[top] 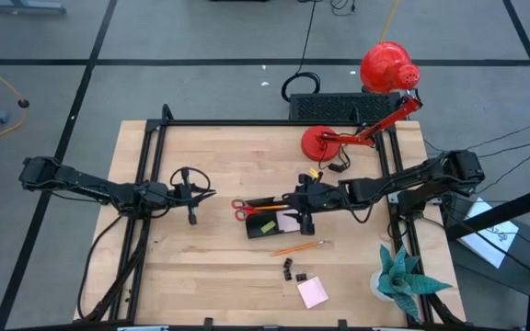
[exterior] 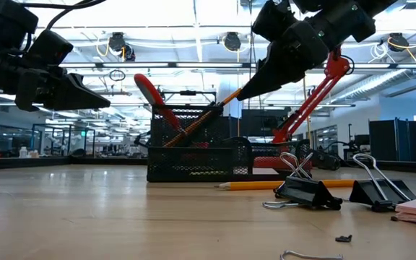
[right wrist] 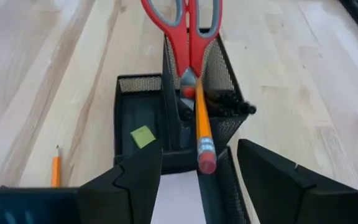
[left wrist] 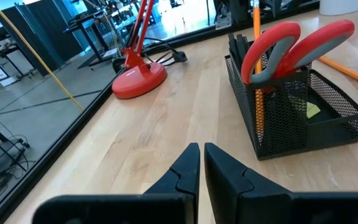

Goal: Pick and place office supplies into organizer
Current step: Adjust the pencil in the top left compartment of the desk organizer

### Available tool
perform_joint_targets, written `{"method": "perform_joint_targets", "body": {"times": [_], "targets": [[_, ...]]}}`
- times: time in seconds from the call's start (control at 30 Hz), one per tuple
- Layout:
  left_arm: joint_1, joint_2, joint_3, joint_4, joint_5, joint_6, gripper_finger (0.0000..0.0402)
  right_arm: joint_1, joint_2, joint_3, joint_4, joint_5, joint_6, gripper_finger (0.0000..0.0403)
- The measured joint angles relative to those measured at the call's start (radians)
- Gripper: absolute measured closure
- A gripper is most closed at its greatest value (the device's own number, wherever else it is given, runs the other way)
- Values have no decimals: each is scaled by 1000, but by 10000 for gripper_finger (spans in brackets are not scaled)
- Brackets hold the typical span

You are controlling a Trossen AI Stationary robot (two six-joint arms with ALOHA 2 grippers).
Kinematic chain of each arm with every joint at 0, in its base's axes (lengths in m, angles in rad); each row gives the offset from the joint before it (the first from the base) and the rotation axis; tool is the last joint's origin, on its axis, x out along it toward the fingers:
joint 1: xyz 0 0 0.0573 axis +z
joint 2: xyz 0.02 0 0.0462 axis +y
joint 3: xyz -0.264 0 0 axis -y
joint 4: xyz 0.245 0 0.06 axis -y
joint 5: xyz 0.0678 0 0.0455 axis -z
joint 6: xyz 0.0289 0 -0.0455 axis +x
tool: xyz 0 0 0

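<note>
The organizer, a black mesh tray, stands mid-table. Red-handled scissors and an orange pencil stand in its tall compartment, both leaning. A yellow-green piece lies in a low compartment, with a pale pad beside it. My right gripper hovers open over the organizer, its fingers on either side of the pencil's eraser end and apart from it. My left gripper is shut and empty, hanging above the table to the organizer's left. A second pencil, black clips and a pink sticky-note pad lie on the table.
A red desk lamp stands on its round base behind the organizer, with a black ribbed box at the far edge. A teal paper plant sits at the near right corner. Bare wood stretches along the table's left and near side.
</note>
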Motion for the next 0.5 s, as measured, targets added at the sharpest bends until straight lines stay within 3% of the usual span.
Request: {"method": "perform_joint_targets", "body": {"times": [0.23, 0.5], "targets": [[0, 0, 0, 0, 0, 4, 371, -2, 0, 0, 13, 1, -18, 214], [0, 0, 0, 0, 0, 5, 371, -3, 0, 0, 28, 0, -51, 291]]}}
